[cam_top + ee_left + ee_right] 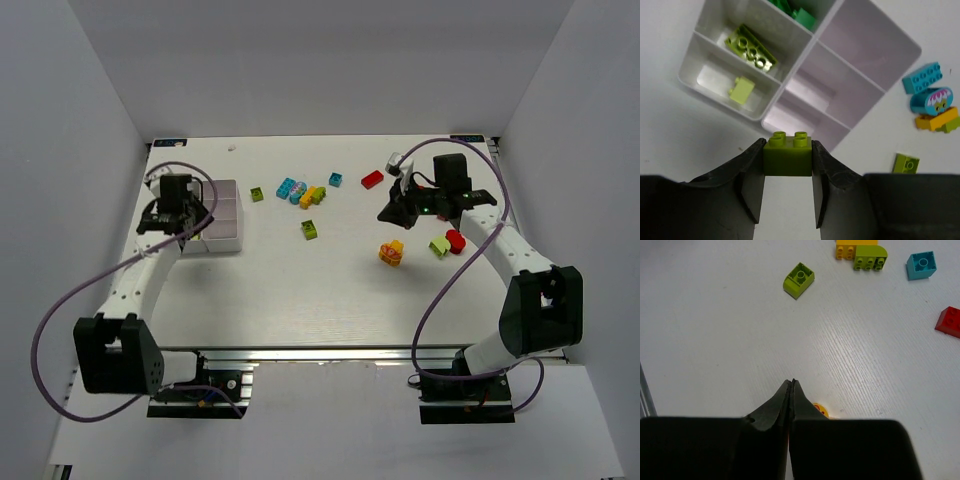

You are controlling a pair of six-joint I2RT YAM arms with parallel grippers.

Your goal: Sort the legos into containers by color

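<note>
White table (300,300): left pincer (788,146) clamps a lime brick (788,160); carry it ahead-left, clear of the tray (860,60) wall, release above the limes (742,91). Right pincer (791,386) is pressed closed, empty.

A white table (300,300) stands between plain white walls (320,60).

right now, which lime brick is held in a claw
The lime brick pinched in the left claw. The others lie free: two in the tray, more on the table.
</note>
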